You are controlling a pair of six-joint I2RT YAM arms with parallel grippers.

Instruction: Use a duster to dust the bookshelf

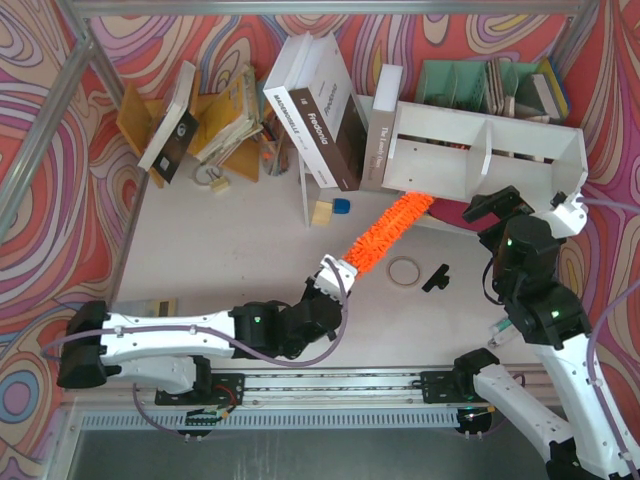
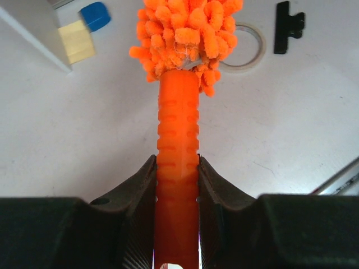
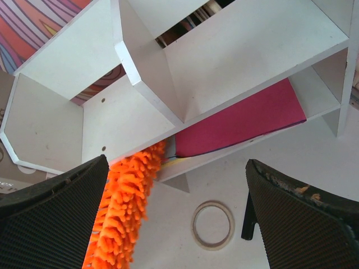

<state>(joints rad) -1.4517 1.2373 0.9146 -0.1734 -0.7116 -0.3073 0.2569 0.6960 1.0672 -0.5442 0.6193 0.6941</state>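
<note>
The white bookshelf (image 1: pixel 480 150) stands at the back right, tilted, with two open compartments; it fills the top of the right wrist view (image 3: pixel 185 67). The orange duster (image 1: pixel 385 232) reaches from mid-table up to the shelf's lower left front edge, its fluffy tip touching there (image 3: pixel 129 207). My left gripper (image 1: pixel 330 275) is shut on the duster's smooth orange handle (image 2: pixel 177 168). My right gripper (image 1: pixel 497 207) is open and empty, close in front of the shelf's right compartment, its fingers (image 3: pixel 50 218) spread wide.
A tape ring (image 1: pixel 404 270) and a black clip (image 1: pixel 436 277) lie on the table below the shelf. Leaning books (image 1: pixel 320 110) and a mint-green organizer (image 1: pixel 480 88) stand at the back. A yellow block (image 1: pixel 322 212) and blue piece (image 1: pixel 342 206) lie mid-table. A pink sheet (image 3: pixel 241 120) lies under the shelf.
</note>
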